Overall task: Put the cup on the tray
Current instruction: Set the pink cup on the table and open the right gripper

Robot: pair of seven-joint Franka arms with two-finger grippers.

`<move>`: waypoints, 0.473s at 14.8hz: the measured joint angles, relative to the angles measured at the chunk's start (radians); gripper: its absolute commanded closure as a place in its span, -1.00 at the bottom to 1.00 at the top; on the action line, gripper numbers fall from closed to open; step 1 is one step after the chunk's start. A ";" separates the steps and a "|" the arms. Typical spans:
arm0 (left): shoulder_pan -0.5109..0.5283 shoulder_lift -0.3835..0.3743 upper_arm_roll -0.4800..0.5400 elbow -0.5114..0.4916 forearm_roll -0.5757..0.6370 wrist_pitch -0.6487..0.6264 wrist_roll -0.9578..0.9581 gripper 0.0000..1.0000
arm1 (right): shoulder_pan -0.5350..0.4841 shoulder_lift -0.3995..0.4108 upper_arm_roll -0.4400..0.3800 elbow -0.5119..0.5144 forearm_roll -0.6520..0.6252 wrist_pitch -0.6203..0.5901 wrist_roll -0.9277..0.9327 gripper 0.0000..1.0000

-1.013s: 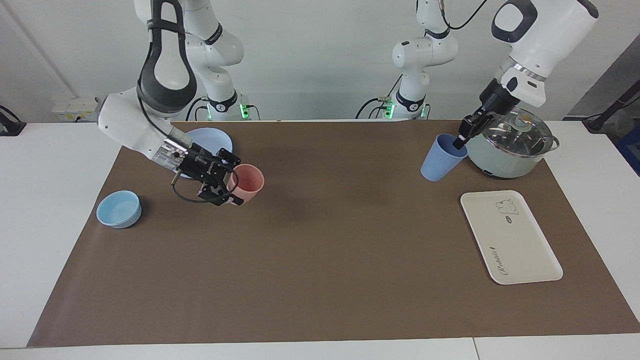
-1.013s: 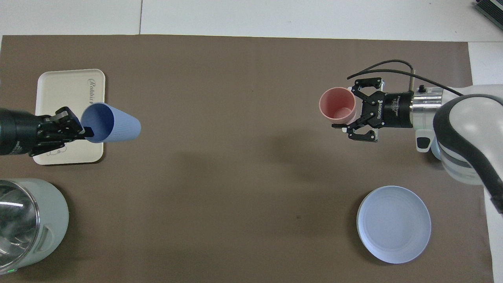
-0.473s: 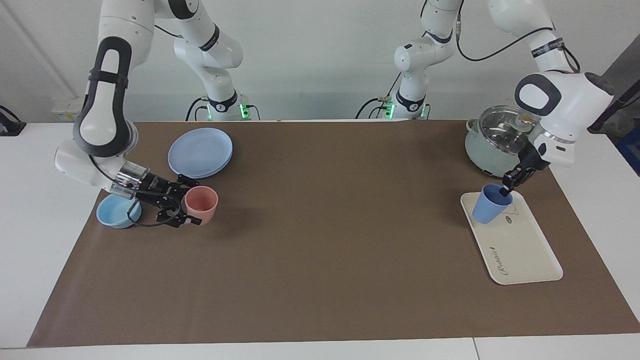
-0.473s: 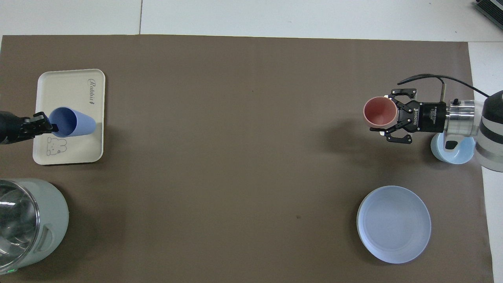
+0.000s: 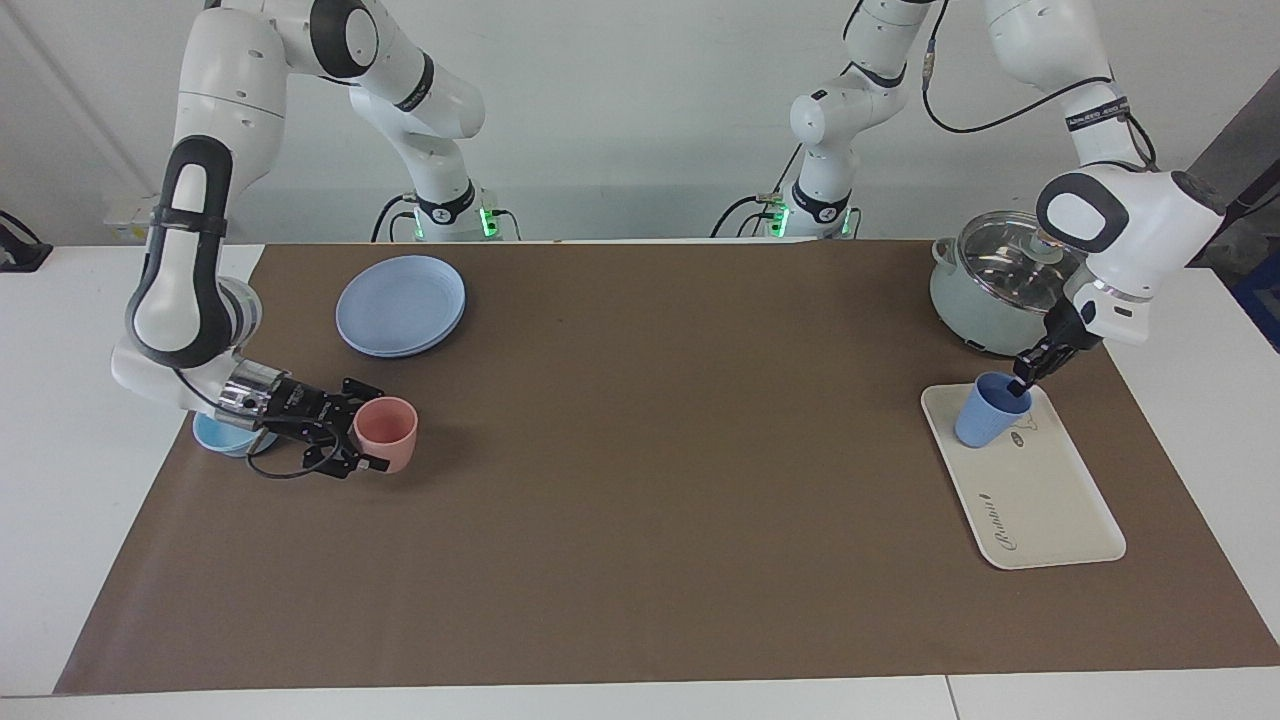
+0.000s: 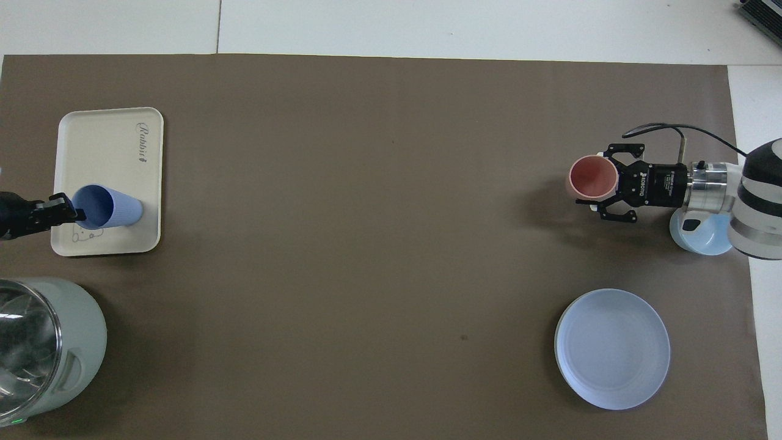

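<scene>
Periwinkle-blue ribbed plastic, tapered and handleless, the cup (image 5: 985,410) stands on the cream-white tray (image 5: 1040,500), at the end of the tray nearer the robots, its base touching the smooth flat panel beside the small bear drawing; the cursive lettering lies at the tray's farther end. The left tool (image 5: 1020,378) sits at the cup's rim, its fingers pinched on the wall of the cup, one finger dipping inside the mouth. Just nearer the robots than the tray stands a pale green pot (image 5: 985,290) with a shiny glass lid. The tray rests on a matte brown mat (image 5: 640,500) that covers the white surface (image 5: 60,400). Well away from the tray, toward the right arm's end of the surface, the right tool (image 5: 358,438) lies low over the mat with its fingers closed around a smooth pink cup (image 5: 388,430). A light-blue bowl (image 6: 702,235) sits partly hidden under that arm's wrist, and a round blue plate (image 5: 401,290) lies nearer the robots than the pink cup.
</scene>
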 measured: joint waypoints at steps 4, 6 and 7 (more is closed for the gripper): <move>0.000 -0.001 -0.003 -0.005 0.000 0.013 0.005 -1.00 | -0.001 0.030 0.001 0.008 0.022 -0.023 -0.020 1.00; 0.000 -0.002 -0.003 0.015 0.000 0.014 0.019 -1.00 | 0.000 0.056 0.001 0.009 0.030 -0.027 -0.065 1.00; 0.000 -0.002 -0.003 0.035 0.000 0.007 0.026 -1.00 | 0.000 0.070 0.001 0.009 0.051 -0.031 -0.092 1.00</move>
